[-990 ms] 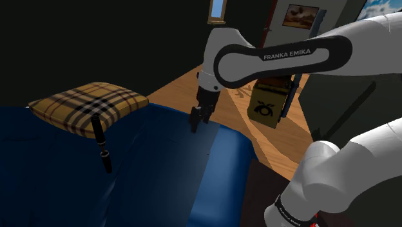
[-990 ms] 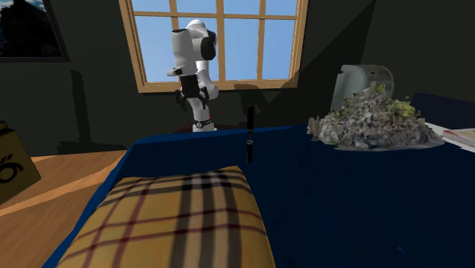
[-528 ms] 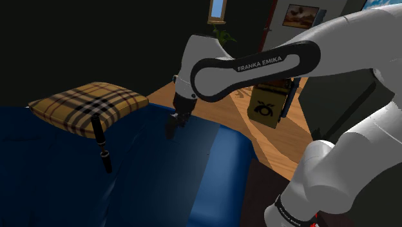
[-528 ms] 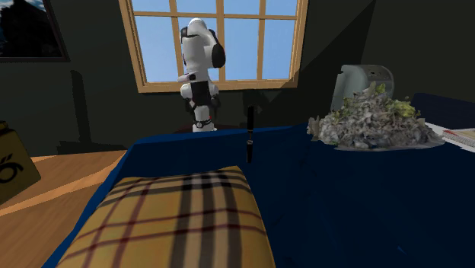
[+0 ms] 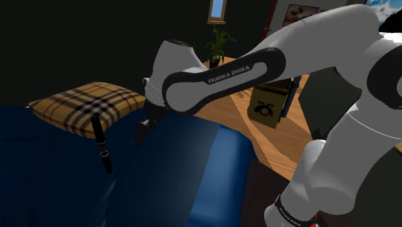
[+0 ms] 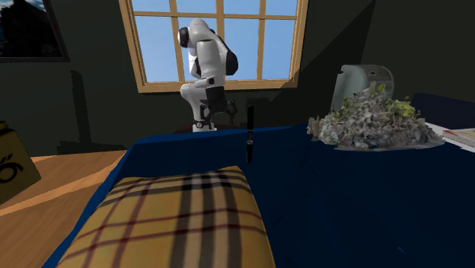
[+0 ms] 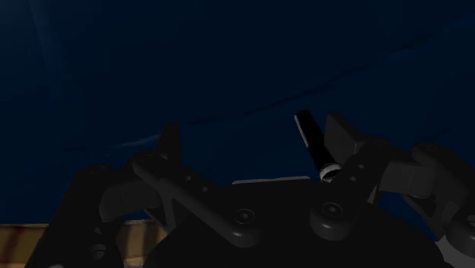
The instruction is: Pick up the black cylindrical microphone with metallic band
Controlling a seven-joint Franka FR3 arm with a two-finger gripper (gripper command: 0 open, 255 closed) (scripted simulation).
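tool [image 5: 140, 132]: released, fingers apart, holds nothing, middle left of the shoulder view, over the blue couch [image 5: 193, 167] | black microphone [image 5: 102, 145]: stands almost upright on the couch, left of the tool in that view, apart from it, just below the checked pillow [image 5: 90, 103] | wrist view: microphone close beside one finger [image 7: 340, 135], not touched

The tan plaid square cushion [image 5: 87, 106] is crossed by black and dark red stripes; the deep blue sofa upholstery [image 5: 187, 161] is left unpatterned; the black cylindrical microphone [image 5: 101, 143] is ringed by a pale metallic band; the ochre cardboard box [image 5: 265, 106] is marked with a black emblem.
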